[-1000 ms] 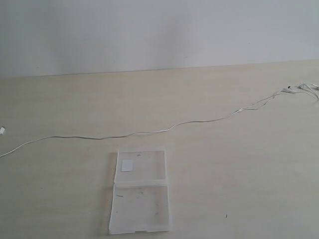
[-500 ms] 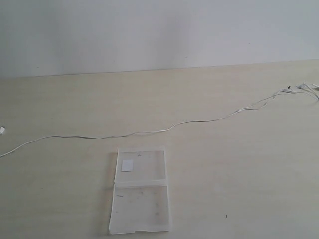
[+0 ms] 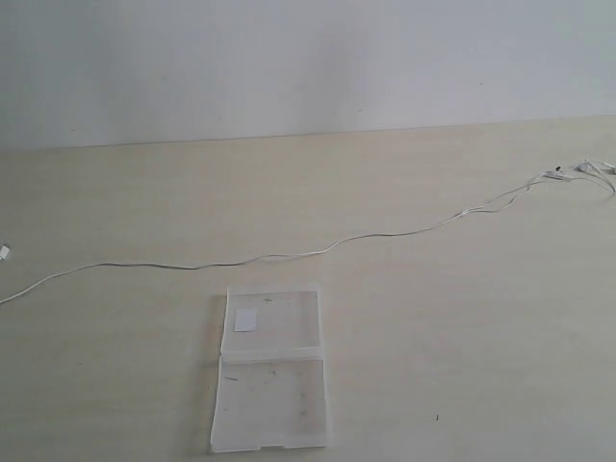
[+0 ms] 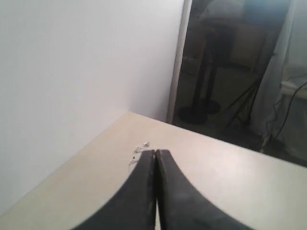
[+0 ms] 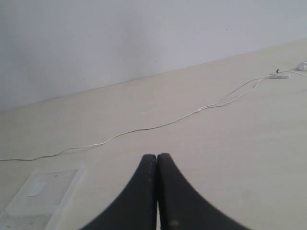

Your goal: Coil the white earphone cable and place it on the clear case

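Count on the table (image 3: 462,337): one white earphone cable (image 3: 289,255), one clear case (image 3: 274,385), and two grippers, both mine.

Left gripper (image 4: 156,153): the two dark fingers are pressed together tip to tip, with nothing between them. It hangs above the tabletop near a wall (image 4: 72,96). A few small white bits (image 4: 141,147) lie on the table past the tips, too small for me to name.

Right gripper (image 5: 157,157): likewise clenched, two fingers meeting along their length, holding nothing. It sits above the table, apart from the cable.

Cable: uncoiled, lying flat as one long wavy line across the table from the left edge to the far right. Toward the right it splits into two strands (image 5: 240,91). One small inline remote (image 5: 279,75) sits on a strand, and the white earbud end (image 3: 604,168) lies at the right edge; I cannot count the buds. One small white piece (image 3: 5,252) shows at the left edge.

Case: open flat, two hinged halves, one behind the other, near the front of the table. One white square sticker (image 3: 246,320) is on the far half. The cable passes just behind the case, not touching it.
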Robot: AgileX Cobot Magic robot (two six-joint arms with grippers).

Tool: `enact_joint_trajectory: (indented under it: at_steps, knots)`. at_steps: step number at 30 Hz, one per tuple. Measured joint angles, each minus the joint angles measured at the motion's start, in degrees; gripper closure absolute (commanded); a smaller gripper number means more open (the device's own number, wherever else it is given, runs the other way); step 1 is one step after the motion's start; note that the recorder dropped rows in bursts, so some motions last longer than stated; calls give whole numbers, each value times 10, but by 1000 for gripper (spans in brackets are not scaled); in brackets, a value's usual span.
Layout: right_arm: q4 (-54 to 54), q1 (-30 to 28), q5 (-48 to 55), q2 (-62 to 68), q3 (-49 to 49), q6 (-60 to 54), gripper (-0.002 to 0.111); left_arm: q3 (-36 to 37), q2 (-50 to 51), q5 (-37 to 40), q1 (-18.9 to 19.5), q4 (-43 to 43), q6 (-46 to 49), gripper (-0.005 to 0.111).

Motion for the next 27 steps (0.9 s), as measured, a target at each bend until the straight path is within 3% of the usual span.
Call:
enact_joint_trajectory:
  at_steps: [5,10,13,16,17,21,24,27]
  knots:
    - [0,0,0,0,0,0,108,48,-27,-18,0,-40,146,107]
    - [0,0,0,0,0,0,108,90,-58,-12,-2,-161,321,107]
    - [0,0,0,0,0,0,108,105,-77,29,-11,-254,431,107]
    - [0,0,0,0,0,0,108,110,-87,110,-34,-390,545,107]
    - [0,0,0,0,0,0,108,112,-90,181,-52,-507,653,107]
    - [0,0,0,0,0,0,108,112,-100,329,-76,-688,856,107]
    - [0,0,0,0,0,0,108,112,-113,482,-83,-782,932,107]
    - [0,0,0,0,0,0,108,112,-114,636,-83,-842,945,107]
